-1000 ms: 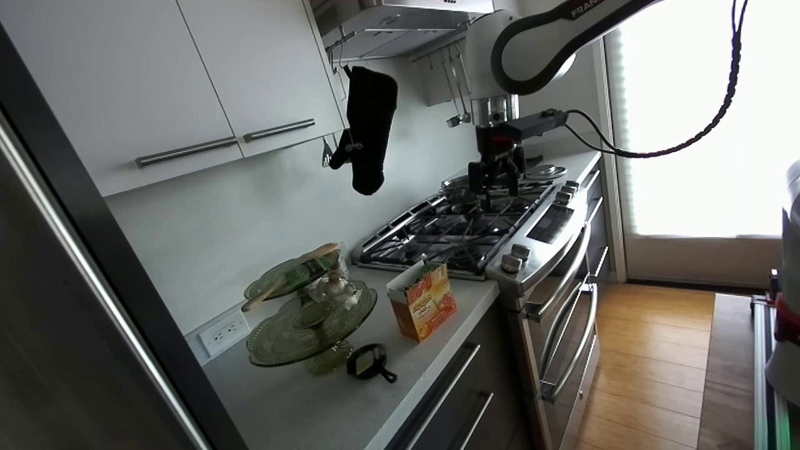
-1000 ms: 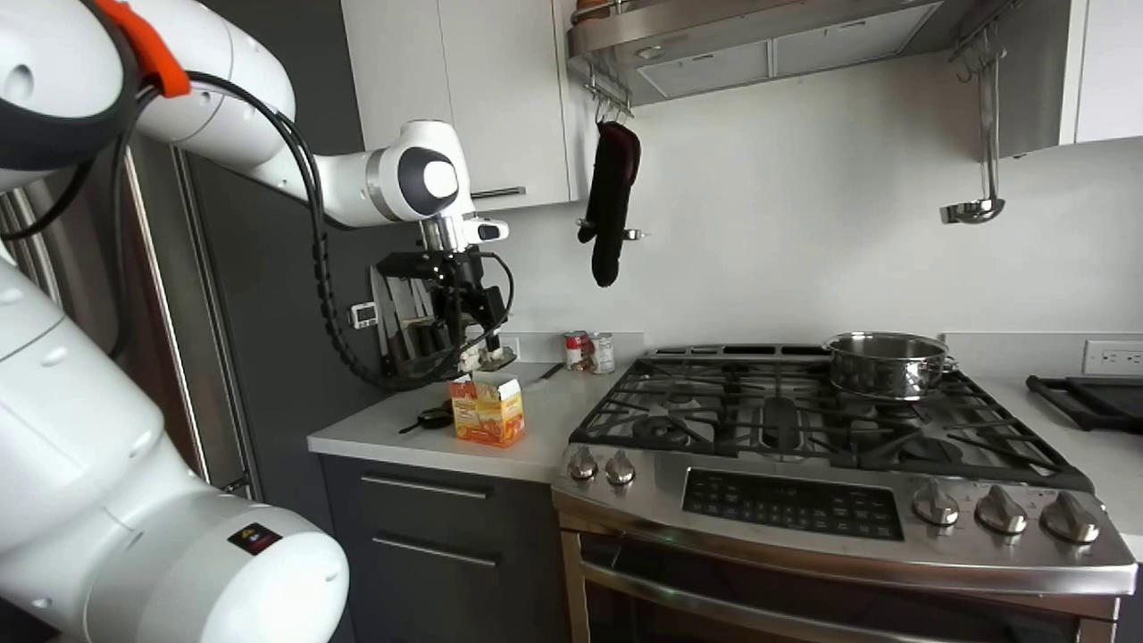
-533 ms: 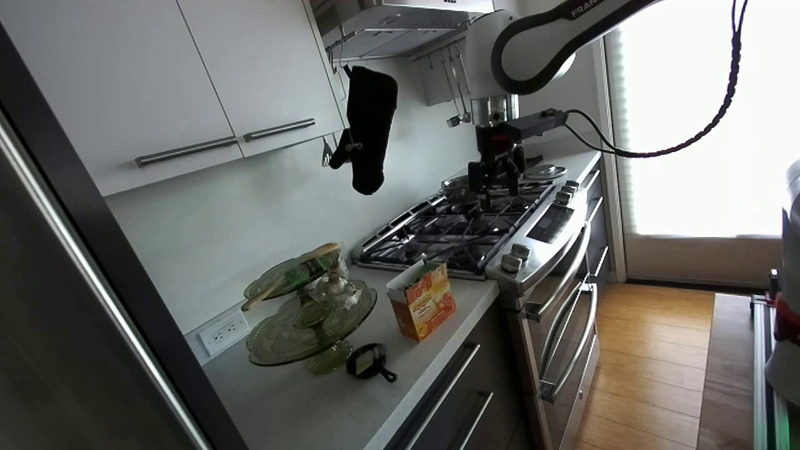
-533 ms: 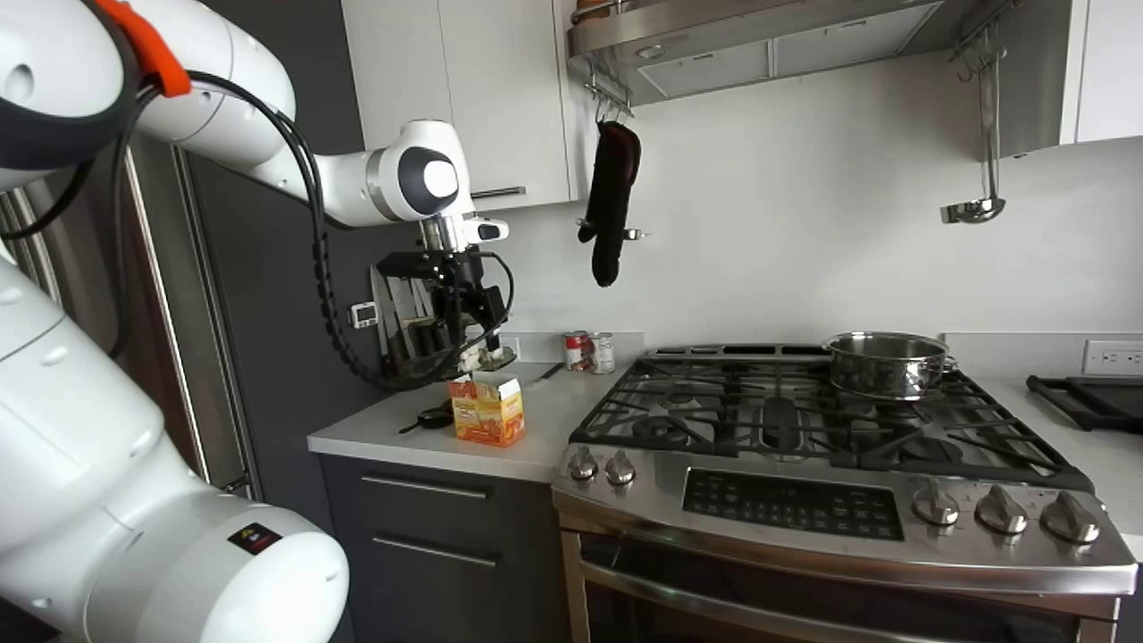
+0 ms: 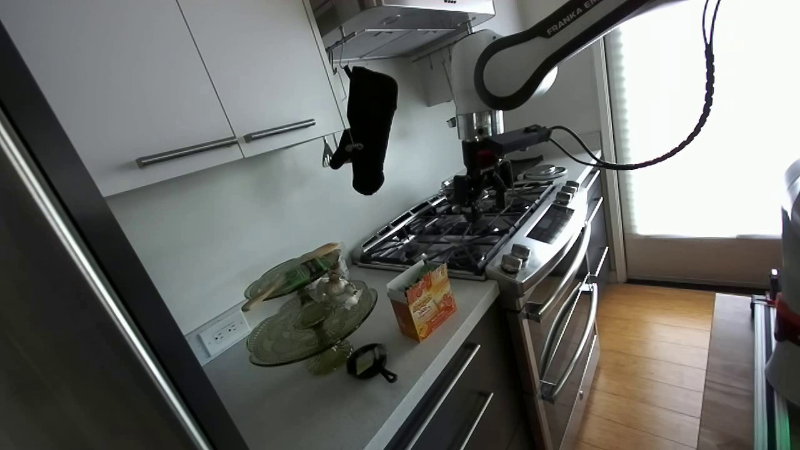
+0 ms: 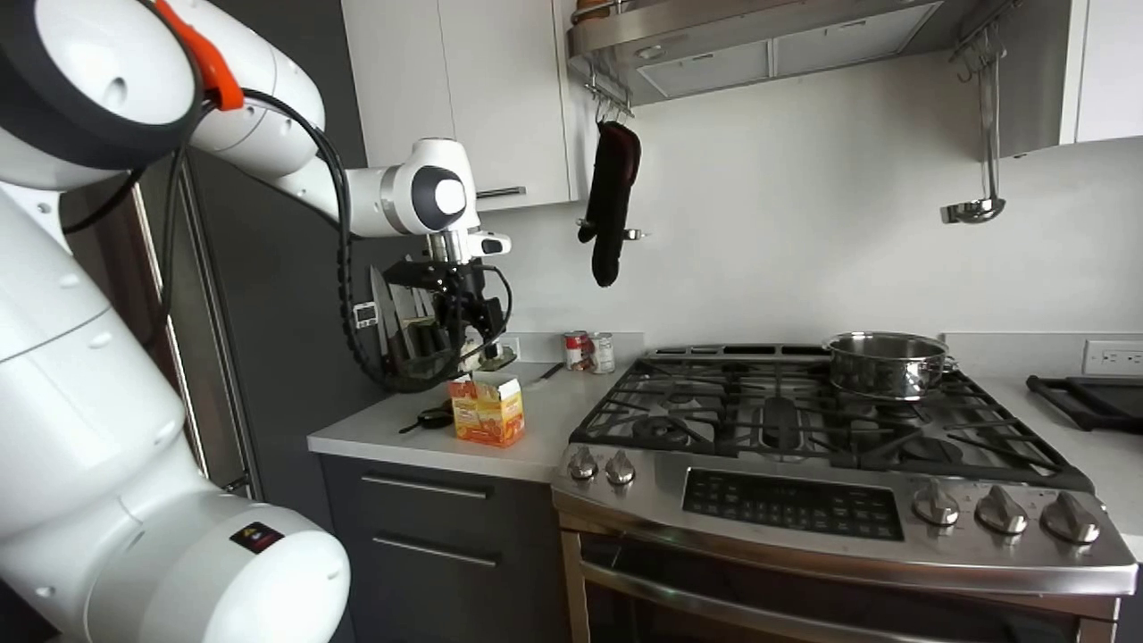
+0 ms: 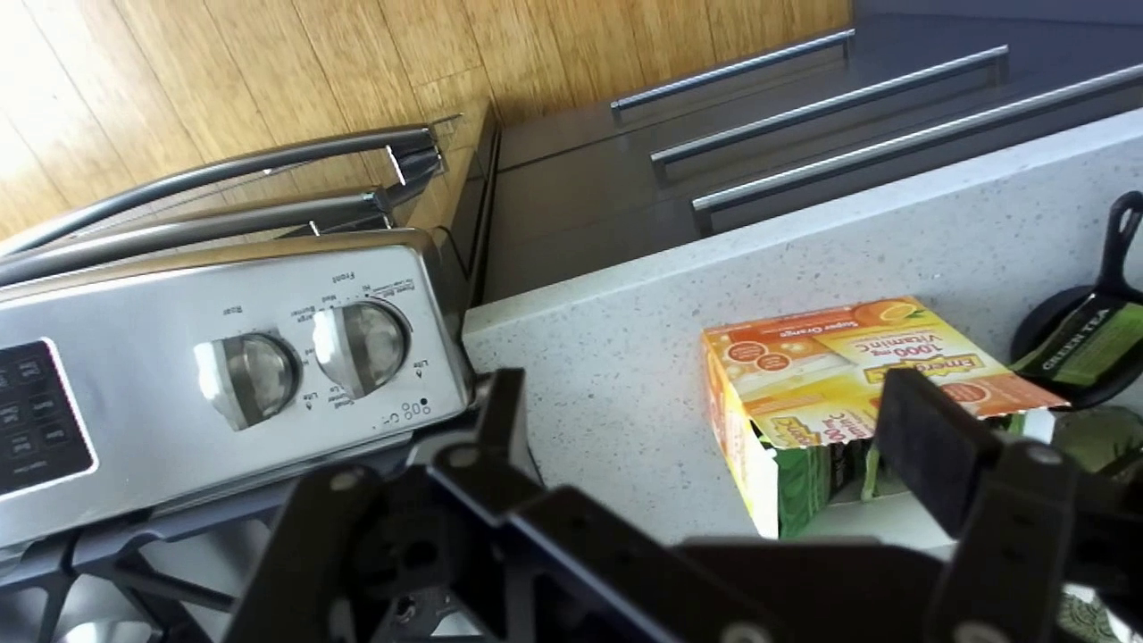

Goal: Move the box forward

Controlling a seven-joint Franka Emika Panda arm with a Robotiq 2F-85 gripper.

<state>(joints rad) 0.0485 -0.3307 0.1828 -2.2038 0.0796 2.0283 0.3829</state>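
Now the fingers (image 7: 933, 455) sit a little lower and nearer the box (image 5: 422, 305) than a moment ago, spread apart with nothing held. The box has not shifted: upright on the counter (image 5: 337, 406), between the stove (image 6: 804, 552) and the small pan (image 5: 378, 358). Approach seems under way, the forward move still ahead.

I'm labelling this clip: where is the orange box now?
In an exterior view, the orange box stands near the front edge of the counter, with the small black pan to its left and the stove to its right.
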